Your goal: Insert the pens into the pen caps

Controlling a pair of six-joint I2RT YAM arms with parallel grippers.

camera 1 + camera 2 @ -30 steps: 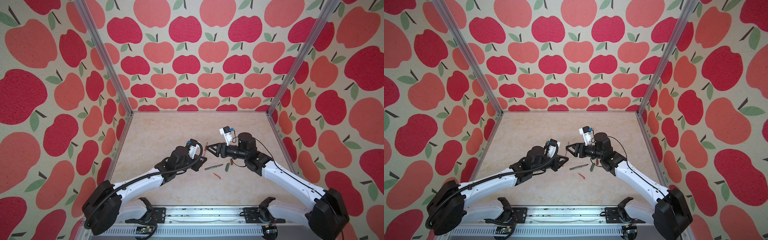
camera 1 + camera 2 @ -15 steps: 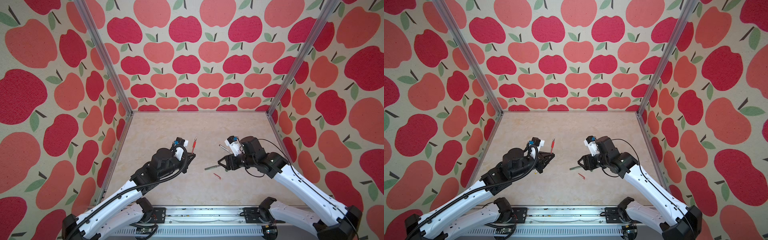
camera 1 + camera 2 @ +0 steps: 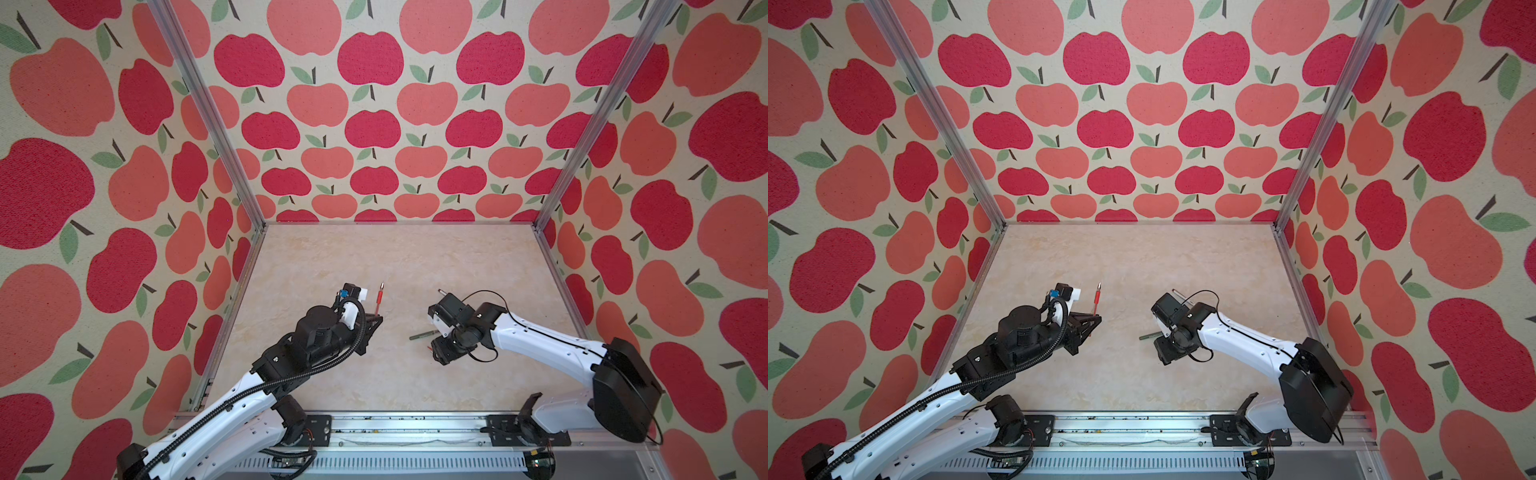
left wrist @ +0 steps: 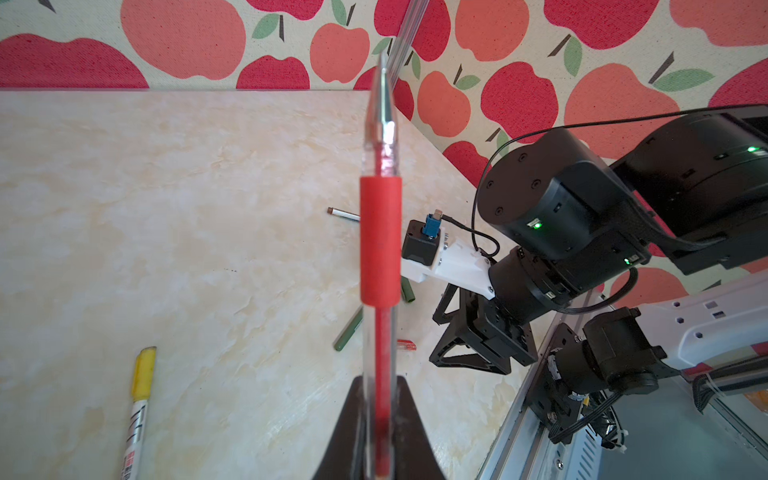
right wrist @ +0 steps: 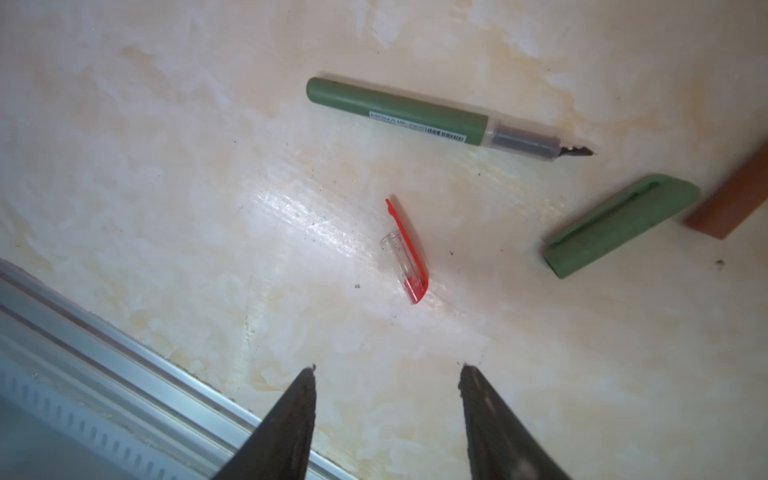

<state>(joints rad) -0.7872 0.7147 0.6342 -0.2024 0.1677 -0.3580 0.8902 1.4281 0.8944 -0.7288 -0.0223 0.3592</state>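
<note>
Your left gripper has its jaws clamped on the red pen, writing tip sticking out well past them, up off the tabletop. Your right gripper has its jaws apart with nothing in them, hovering over the red cap, which lies toward the tabletop's front edge. Just beyond that you've got the green pen lying flat, then the green cap with the brown cap just beside it.

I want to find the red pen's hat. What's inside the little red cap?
No pen is inside the red cap: its clear side shows an empty tube. The closed end is solid red, so that bit is hidden. The red pen is up in the left gripper.
</note>
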